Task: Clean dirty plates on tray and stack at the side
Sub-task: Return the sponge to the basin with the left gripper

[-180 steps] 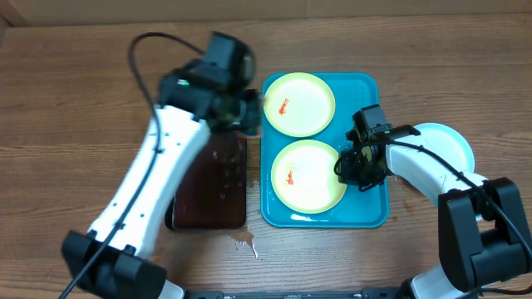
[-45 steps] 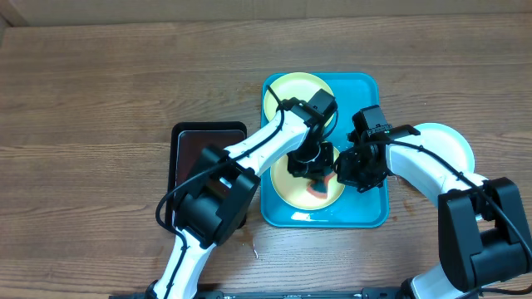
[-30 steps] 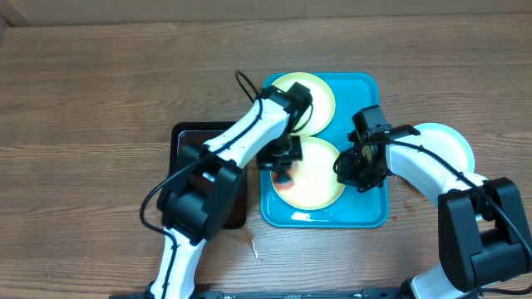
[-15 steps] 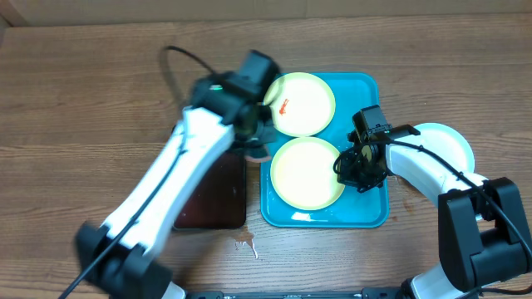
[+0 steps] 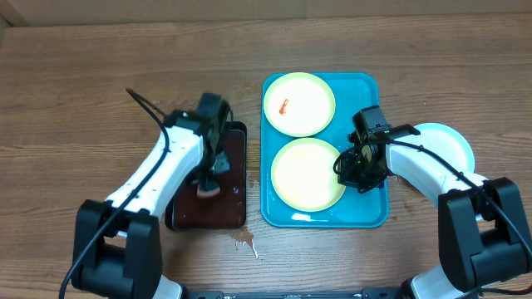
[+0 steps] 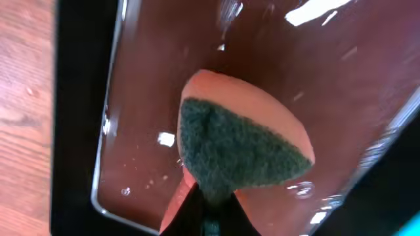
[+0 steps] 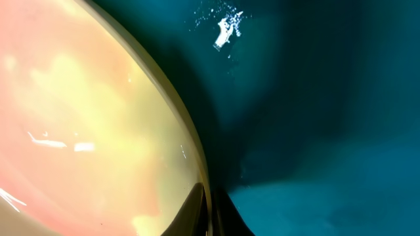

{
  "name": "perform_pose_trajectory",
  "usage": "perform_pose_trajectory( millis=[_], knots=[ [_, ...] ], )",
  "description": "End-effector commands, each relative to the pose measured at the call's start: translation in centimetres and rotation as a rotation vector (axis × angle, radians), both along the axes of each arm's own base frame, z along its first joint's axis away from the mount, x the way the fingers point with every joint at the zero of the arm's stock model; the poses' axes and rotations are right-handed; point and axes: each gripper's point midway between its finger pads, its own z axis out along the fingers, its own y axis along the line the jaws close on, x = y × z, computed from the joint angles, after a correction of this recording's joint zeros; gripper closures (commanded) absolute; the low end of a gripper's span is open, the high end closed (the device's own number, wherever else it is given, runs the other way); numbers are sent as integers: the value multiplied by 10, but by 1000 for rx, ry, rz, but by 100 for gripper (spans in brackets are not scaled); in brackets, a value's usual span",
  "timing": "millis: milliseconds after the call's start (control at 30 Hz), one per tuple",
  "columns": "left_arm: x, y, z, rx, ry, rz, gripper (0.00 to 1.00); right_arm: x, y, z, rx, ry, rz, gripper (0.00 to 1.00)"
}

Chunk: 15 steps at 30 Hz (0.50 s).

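Observation:
Two pale yellow-green plates lie on the turquoise tray (image 5: pixel 366 214). The far plate (image 5: pixel 299 103) has a red smear. The near plate (image 5: pixel 306 174) looks clean; it also shows in the right wrist view (image 7: pixel 85 124). My right gripper (image 5: pixel 349 170) is shut on the near plate's right rim (image 7: pixel 209 213). A pale blue-white plate (image 5: pixel 453 148) lies right of the tray. My left gripper (image 5: pixel 208 178) is over the dark tray (image 5: pixel 229 208), shut on a sponge (image 6: pixel 243 151) with a green scrub face and an orange body.
The dark brown-black tray (image 6: pixel 79 131) holds a film of liquid. A small wet spot (image 5: pixel 243 243) lies on the wooden table in front of it. Both arms reach over the table's near half.
My left arm wiped the near plate with the sponge, removing its red smear, then swung left and now holds the sponge in the dark tray. The right gripper has stayed on the plate's rim.

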Motion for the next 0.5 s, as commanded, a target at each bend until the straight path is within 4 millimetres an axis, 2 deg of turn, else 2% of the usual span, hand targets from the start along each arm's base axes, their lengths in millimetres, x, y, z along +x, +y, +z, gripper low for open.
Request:
perform_pose_trajectory(
  millis=[0, 100, 167, 300, 400, 467],
  knots=[
    [2, -3, -3, -34, -15, -34, 89, -6, -17, -11, -97, 23, 13, 96],
    [7, -10, 2, -70, -21, -79, 60, -5, -19, -5, -110, 24, 15, 96],
    [11, -12, 9, -74, -28, -90, 50, -4, -24, 4, -142, 21, 15, 96],
    [22, -8, 35, -78, -49, -77, 42, 2, -39, 37, -236, -11, 12, 96],
    [33, 3, 61, -81, -73, -42, 41, 11, -33, 68, -233, -68, 25, 96],
    [44, 20, 92, -92, -109, 9, 38, 20, -23, 99, -239, -143, 51, 96]
  ],
)
